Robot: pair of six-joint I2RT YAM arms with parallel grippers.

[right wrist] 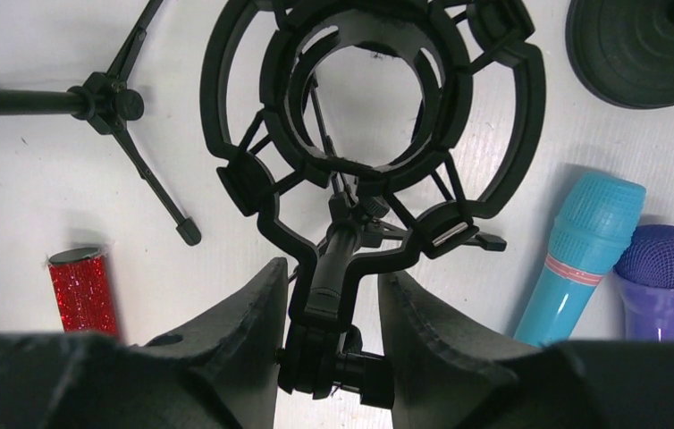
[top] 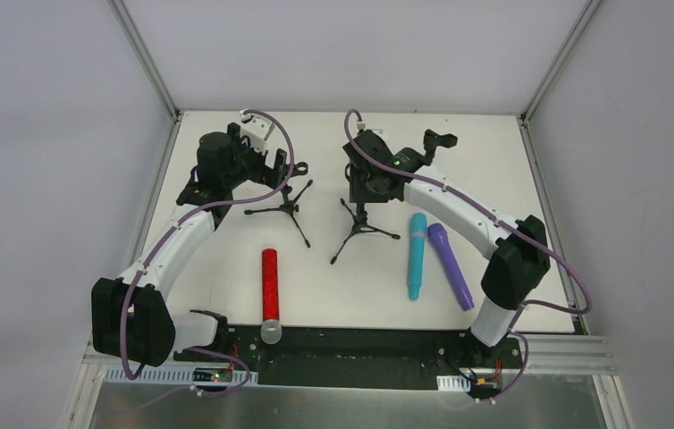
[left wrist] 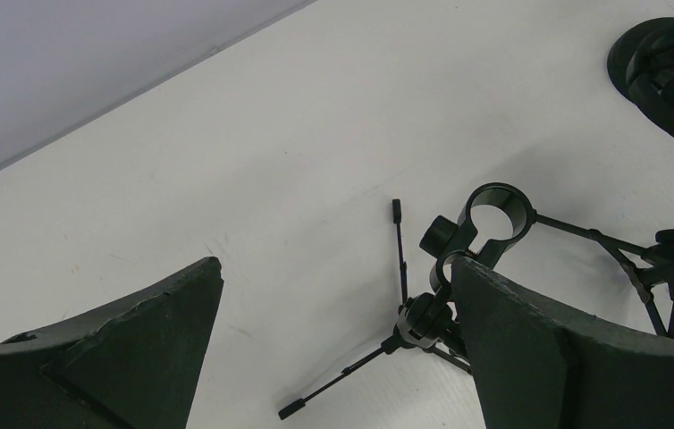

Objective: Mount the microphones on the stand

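Right wrist: your R gripper (right wrist: pixel 329 273) clamps shock-mount stand (right wrist: pixel 253 179) neck, moving it; cyan mic (right wrist: pixel 588 237) at 3 o'clock. L gripper (left wrist: pixel 335 264) wide, empty.

No writing, brand, number or sign can be read anywhere. The red microphone (top: pixel 270 279), the cyan microphone (top: pixel 416 255) and the purple microphone (top: pixel 451 266) carry no legible lettering. The cyan one's pink ring (right wrist: pixel 575 270) shows only a faint pattern. The tripod stand (top: pixel 290 210) and the stand with the round cradle (right wrist: pixel 333 241) are plain black. Any markings on the small boards (top: pixel 217 377) at the near edge are too small to tell.
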